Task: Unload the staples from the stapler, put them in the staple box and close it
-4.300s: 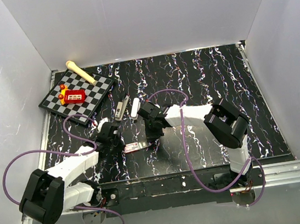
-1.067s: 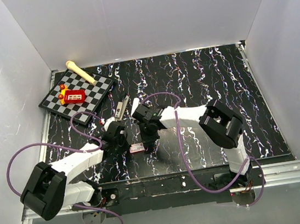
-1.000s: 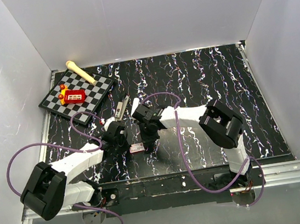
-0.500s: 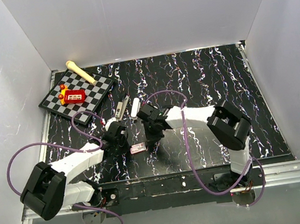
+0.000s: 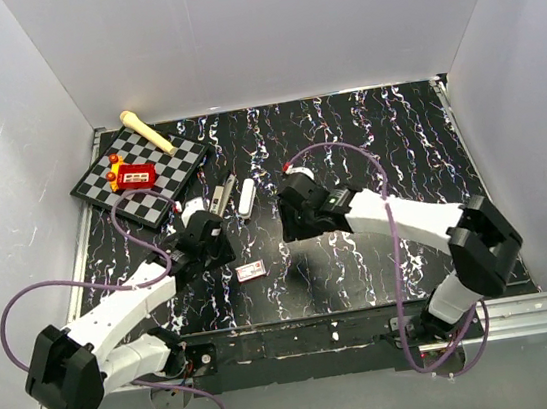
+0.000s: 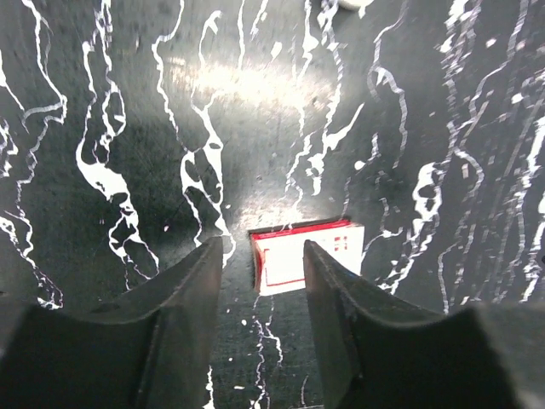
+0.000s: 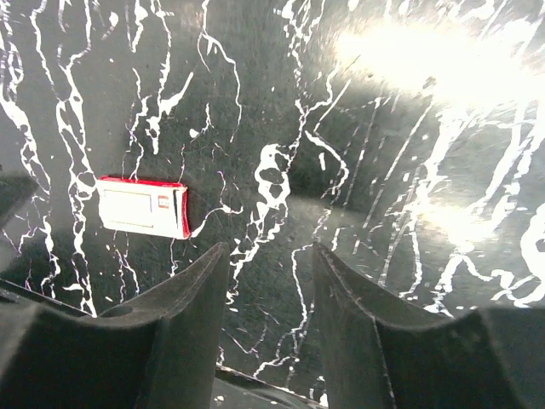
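Observation:
The stapler (image 5: pixel 220 197) lies on the black marbled table, slim, dark grey and silver, just beyond my left gripper (image 5: pixel 218 255). Both grippers hang open with nothing between their fingers. In the left wrist view the left gripper (image 6: pixel 262 256) hovers over the table, its right finger covering part of a small red-and-white box (image 6: pixel 306 266). My right gripper (image 5: pixel 290 230) is right of that box (image 5: pixel 250 271); its wrist view shows the right gripper (image 7: pixel 271 256) over bare table, the box (image 7: pixel 142 207) to the left. The staples do not show.
A white rounded stick (image 5: pixel 245 198) lies beside the stapler. A chessboard (image 5: pixel 167 178) at the back left carries a red toy (image 5: pixel 136 175), with a wooden peg (image 5: pixel 148 132) at its far edge. White walls close in the table on three sides.
Both grippers have gone from shut to open. The right arm has swung away to the right of the box. The left gripper has risen a little; the box stays put.

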Tool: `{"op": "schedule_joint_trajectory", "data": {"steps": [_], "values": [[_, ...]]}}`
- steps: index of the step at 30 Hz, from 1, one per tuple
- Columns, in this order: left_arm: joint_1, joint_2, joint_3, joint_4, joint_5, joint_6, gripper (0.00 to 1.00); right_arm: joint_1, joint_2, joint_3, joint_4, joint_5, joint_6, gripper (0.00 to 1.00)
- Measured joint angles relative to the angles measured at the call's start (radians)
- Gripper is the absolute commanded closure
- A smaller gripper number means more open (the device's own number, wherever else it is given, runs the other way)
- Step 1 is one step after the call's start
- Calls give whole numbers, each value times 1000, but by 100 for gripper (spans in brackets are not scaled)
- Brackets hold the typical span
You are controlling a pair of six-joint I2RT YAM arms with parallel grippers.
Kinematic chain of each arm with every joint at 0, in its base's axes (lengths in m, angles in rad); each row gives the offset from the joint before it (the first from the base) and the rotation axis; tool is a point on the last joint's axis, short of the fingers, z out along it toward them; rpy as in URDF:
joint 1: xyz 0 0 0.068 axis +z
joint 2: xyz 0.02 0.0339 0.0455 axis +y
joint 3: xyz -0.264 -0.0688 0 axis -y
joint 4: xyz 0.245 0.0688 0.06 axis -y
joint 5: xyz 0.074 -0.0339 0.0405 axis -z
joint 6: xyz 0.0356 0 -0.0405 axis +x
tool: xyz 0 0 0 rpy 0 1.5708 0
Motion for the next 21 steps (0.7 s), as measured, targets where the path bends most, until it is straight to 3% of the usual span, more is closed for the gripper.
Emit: {"op": "schedule_joint_trajectory", "data": {"steps": [5,6,10,12,13,21], "values": [[0,-34,82,-32,-30,49,42,-7,-122,-13,-7,65,-92,42],[0,-37,95,-36,-33,55,40,-7,-143,-14,-7,75,-110,22],[0,-41,154,-55,-42,83,32,-7,-248,-19,-21,124,-177,17],[0,-47,175,-56,-43,99,17,-7,-307,-19,-35,158,-200,13],[0,-51,187,-57,-43,112,2,-7,-338,-19,-43,177,-210,13],[0,-66,306,-68,-52,195,2,-10,-518,-19,-124,289,-280,10]]}}
